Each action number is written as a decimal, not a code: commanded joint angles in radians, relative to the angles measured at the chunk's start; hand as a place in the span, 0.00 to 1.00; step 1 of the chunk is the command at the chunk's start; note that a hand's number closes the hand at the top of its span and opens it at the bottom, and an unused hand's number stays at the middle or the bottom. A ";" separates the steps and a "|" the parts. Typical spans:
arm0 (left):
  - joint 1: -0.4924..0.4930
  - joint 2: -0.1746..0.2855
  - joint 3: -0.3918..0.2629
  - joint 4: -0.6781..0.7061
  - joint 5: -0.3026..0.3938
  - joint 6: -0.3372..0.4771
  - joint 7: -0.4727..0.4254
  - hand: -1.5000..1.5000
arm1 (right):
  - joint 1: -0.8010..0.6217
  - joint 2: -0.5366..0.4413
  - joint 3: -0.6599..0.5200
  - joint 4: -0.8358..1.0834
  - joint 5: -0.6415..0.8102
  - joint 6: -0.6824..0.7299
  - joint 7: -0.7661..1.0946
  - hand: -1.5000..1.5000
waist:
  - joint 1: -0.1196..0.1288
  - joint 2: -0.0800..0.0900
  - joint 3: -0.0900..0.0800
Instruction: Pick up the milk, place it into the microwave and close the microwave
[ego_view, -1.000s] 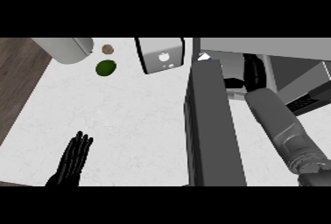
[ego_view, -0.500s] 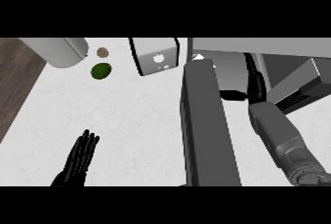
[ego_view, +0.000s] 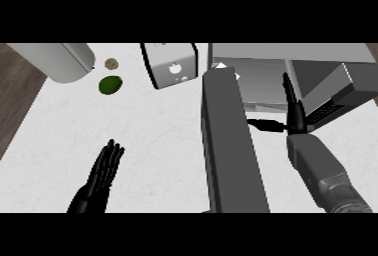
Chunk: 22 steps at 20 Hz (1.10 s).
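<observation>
The milk (ego_view: 219, 65) shows, as far as can be told, only as a small white tip at the far end of the open door (ego_view: 232, 150). It sits at the left front corner of the microwave (ego_view: 288, 50), and the rest is hidden behind the door. The door swings out toward the view's lower edge as a long dark grey slab.

Right of the door, the right robot hand (ego_view: 295, 117) reaches into the microwave's opening. Its fingers are straight and point away, its thumb sticks out to the left toward the door, and it holds nothing. It is well apart from the white tip. Its grey forearm runs down to the lower right. Just right of the hand is the microwave's dark keypad panel (ego_view: 328, 107).

Left of the door's far end a white box (ego_view: 173, 67) with a small pale mark on its side stands on the white counter (ego_view: 162, 140). I cannot tell what it is. Further left lie a green fruit (ego_view: 110, 85) and, just behind it, a small brown round thing (ego_view: 111, 63). A pale grey cylinder (ego_view: 55, 60) is at the far left corner. A strip of dark wood (ego_view: 11, 90) borders the counter's left edge.

The left robot hand (ego_view: 100, 175) rests at the lower left over the counter, fingers straight and together, empty.
</observation>
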 joint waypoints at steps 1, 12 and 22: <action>0.046 -0.014 -0.038 -0.012 -0.021 0.005 -0.022 0.00 | 0.054 0.005 -0.014 0.010 -0.025 0.141 -0.050 0.00 | -0.006 -0.008 -0.001; -0.029 -0.024 0.003 0.006 0.001 -0.021 0.036 0.00 | 0.246 0.044 -0.006 -0.048 -0.068 0.369 -0.199 0.00 | -0.041 -0.019 -0.003; -0.054 -0.012 -0.091 0.007 -0.083 -0.035 0.151 1.00 | 0.406 0.050 0.011 -0.221 -0.137 0.611 -0.237 0.00 | -0.069 -0.031 -0.005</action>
